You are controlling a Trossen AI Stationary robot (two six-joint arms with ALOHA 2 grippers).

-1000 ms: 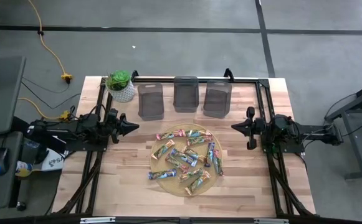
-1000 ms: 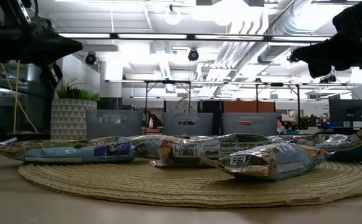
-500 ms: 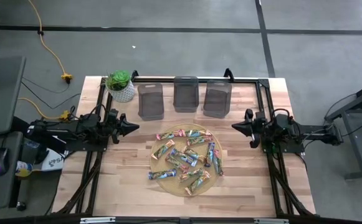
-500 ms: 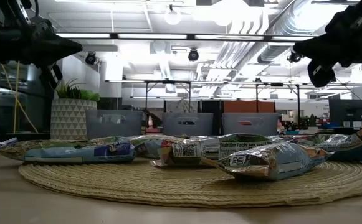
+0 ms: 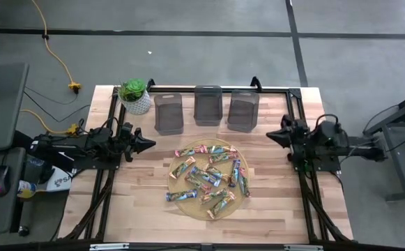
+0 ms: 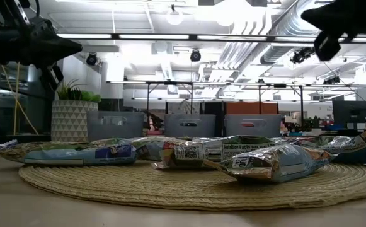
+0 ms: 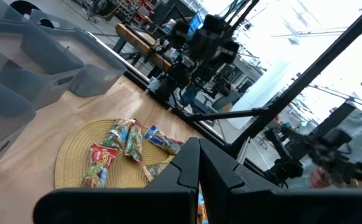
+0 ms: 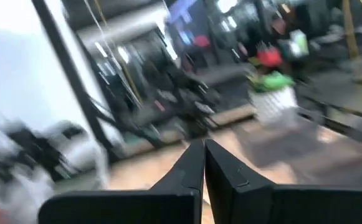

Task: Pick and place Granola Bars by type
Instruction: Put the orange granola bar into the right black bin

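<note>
Granola Bars (image 5: 208, 179) piled on mat (image 5: 179, 204), frame centre; left end effector (image 5: 150, 143) and right end effector (image 5: 270, 134) flank them, both closed, empty.

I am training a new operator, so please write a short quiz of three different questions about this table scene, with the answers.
1. True or false: the shiny multicoloured wrapped granola bars lie on the round woven straw mat.
2. How many clear grey rectangular plastic bins stand in the row at the table's far edge?
3. Multiple choice: the left end effector is A) shut, holding nothing, beside the mat; B) shut on a bar; C) inside a bin.

Key: 1 true. 2 three. 3 A. The right end effector is also shut and holds nothing, on the other side of the mat.
</note>
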